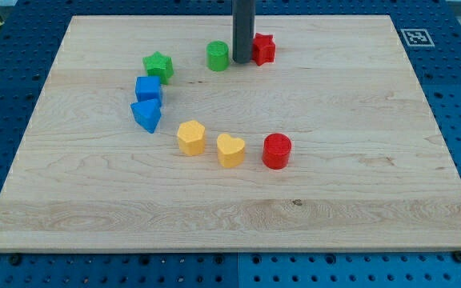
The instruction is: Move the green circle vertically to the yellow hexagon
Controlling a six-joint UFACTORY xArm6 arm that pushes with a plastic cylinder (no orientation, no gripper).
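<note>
The green circle [218,56] sits near the view's top centre. The yellow hexagon [190,137] lies below it, toward the middle of the board. My rod comes down from the view's top edge, and my tip [242,61] rests between the green circle on its left and the red star [263,49] on its right, close to both. I cannot tell if the tip touches either.
A green star [158,66], a blue cube [148,88] and a blue triangular block [146,115] stand at the left. A yellow heart [230,150] and a red cylinder [277,150] lie right of the hexagon. The wooden board [358,184] sits on a blue perforated table.
</note>
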